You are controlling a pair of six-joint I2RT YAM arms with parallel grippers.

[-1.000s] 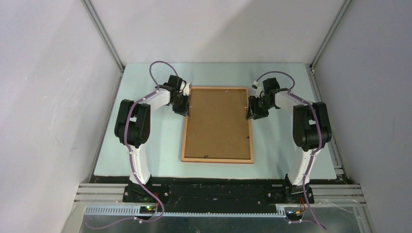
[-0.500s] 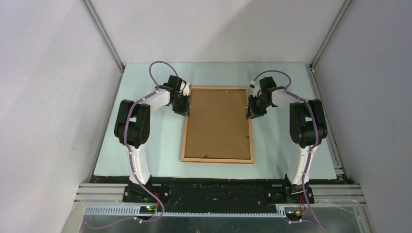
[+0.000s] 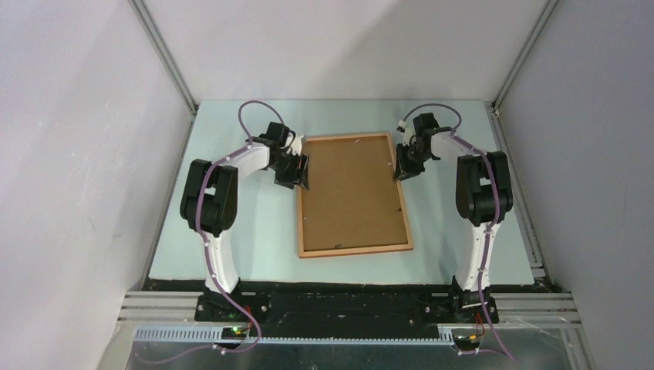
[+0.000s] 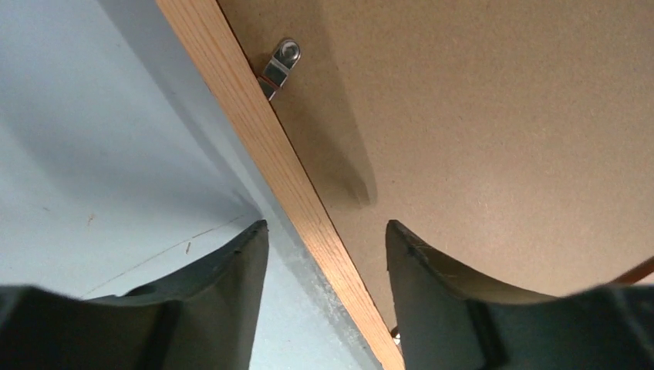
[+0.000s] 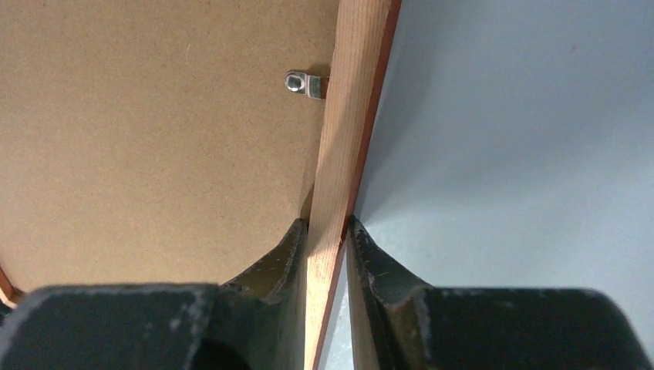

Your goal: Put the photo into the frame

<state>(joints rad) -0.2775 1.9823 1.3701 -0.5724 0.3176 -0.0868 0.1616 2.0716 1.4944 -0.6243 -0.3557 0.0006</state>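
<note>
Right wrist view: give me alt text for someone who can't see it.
The right arm's two dark fingers pinch the thin orange-brown wooden picture frame by its edge. Left of it is the plain brown backing board with a small metal clip; right, pale blue table.

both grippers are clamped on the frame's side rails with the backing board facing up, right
Not quite. Only the right gripper is clamped on the frame; the left wrist view shows the left gripper open, fingers apart either side of its rail. The backing board does face up.

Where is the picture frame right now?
In the top view the frame lies back-up between the left gripper and the right gripper, which pinches its right edge.
</note>
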